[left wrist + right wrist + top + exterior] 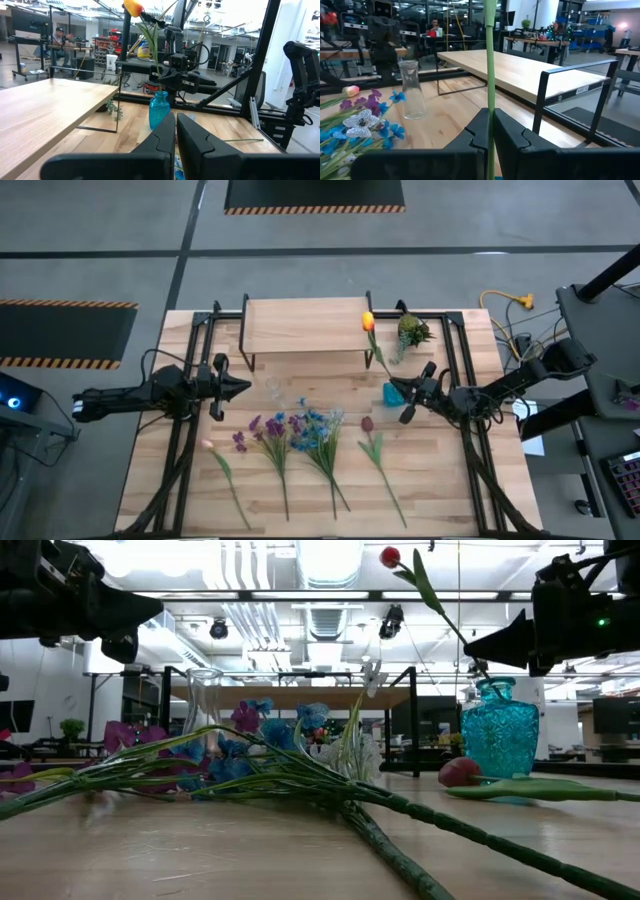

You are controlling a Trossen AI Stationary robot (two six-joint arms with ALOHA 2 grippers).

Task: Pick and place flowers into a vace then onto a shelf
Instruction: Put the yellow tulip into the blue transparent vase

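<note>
Standing on the right part of the worktop (150, 480), just near of the shelf (305, 326), a teal glass vase (394, 393) is holding one flower, an orange tulip (368, 321) whose green stem (490, 75) is leaning up and over the shelf's right end. The right tool (408, 398) is hovering at the vase and is clenched on that stem, as the right wrist view is showing between its dark fingers (470, 140). A clear glass vase (272, 388) is standing empty near the worktop's middle, just in front of the shelf. The left tool (243, 387) is hanging above the worktop to the left of the clear vase, its fingers pressed together and grasping nothing. The remaining flowers (300, 435) are lying flat in a row across the near half of the worktop: pink bud, purple, blue, white and a dark red tulip. A short green sprig (412, 331) is sitting at the far right, beside the shelf.
</note>
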